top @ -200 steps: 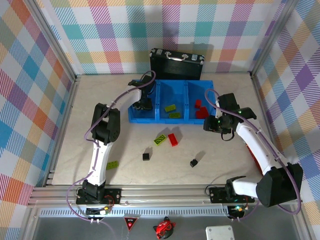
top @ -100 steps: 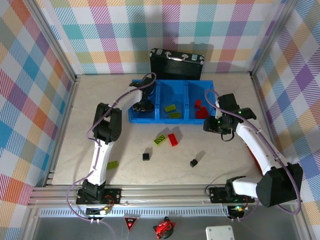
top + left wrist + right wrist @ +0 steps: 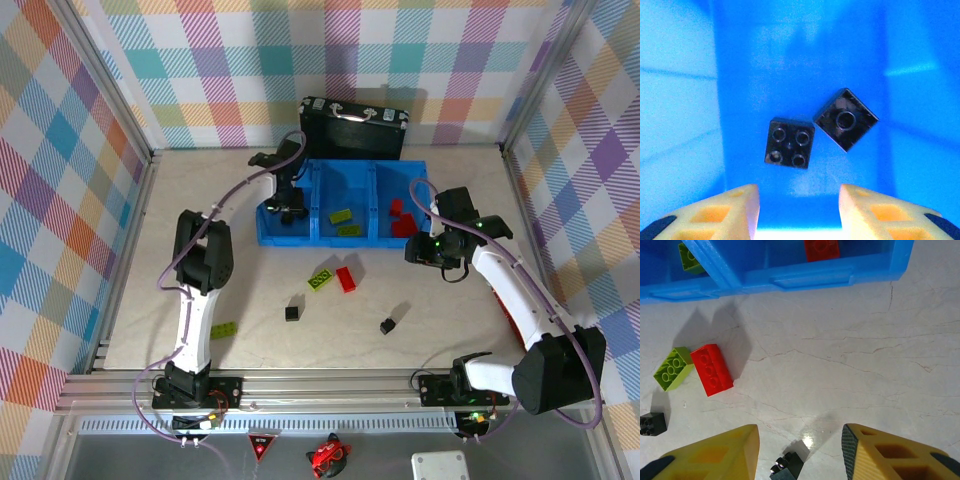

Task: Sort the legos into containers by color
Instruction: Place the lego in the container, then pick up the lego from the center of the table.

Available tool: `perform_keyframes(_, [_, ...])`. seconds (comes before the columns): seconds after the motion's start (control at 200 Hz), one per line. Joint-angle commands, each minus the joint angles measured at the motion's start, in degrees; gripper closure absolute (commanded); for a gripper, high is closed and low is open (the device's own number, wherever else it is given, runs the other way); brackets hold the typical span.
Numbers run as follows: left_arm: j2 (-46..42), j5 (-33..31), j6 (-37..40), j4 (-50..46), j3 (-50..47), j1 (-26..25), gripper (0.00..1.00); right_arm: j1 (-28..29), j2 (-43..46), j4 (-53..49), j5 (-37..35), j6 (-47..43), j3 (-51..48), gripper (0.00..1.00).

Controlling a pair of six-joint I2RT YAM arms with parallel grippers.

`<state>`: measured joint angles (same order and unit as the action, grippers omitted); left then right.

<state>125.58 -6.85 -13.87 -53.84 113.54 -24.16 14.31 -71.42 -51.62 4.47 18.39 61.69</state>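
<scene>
My left gripper [image 3: 286,207] hangs open over the left compartment of the blue bin [image 3: 322,240]. Two black cubes [image 3: 790,143] [image 3: 845,119] lie on that compartment's floor, below the open gripper [image 3: 799,200]. The middle compartment holds two lime-green bricks [image 3: 341,215], the right one red bricks [image 3: 398,209]. On the table lie a green brick [image 3: 320,279], a red brick [image 3: 346,279], two black cubes [image 3: 292,313] [image 3: 386,325] and another green brick [image 3: 225,329]. My right gripper [image 3: 800,440] is open above the table, with a black cube [image 3: 787,467] lying nearer the table's front edge.
A black case with a metal handle [image 3: 353,128] stands behind the bin against the back wall. Checked walls and metal posts close in the table on three sides. Bare marbled tabletop lies to the right of the right arm [image 3: 500,275].
The left arm's elbow has swung to the left while its gripper stayed over the left compartment. The right arm and the loose bricks have not moved.
</scene>
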Motion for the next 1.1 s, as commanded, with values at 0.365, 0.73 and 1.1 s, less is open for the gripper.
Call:
perform_keyframes(0.365, [-20.01, 2.11, 0.95, 1.73, -17.16, 1.52, 0.55, 2.80, -0.81, -0.33, 1.59, 2.98, -0.65, 0.52])
perform_keyframes(0.73, [-34.80, 4.25, 3.50, 1.25, -29.90, 7.70, 0.56, 10.45, -3.74, -0.35, -2.05, 6.70, -1.52, 0.51])
perform_keyframes(1.1, [-43.63, 5.54, 6.96, 6.12, -41.39, 13.70, 0.56, 20.28, -10.18, 1.46, -5.65, 12.02, -1.57, 0.51])
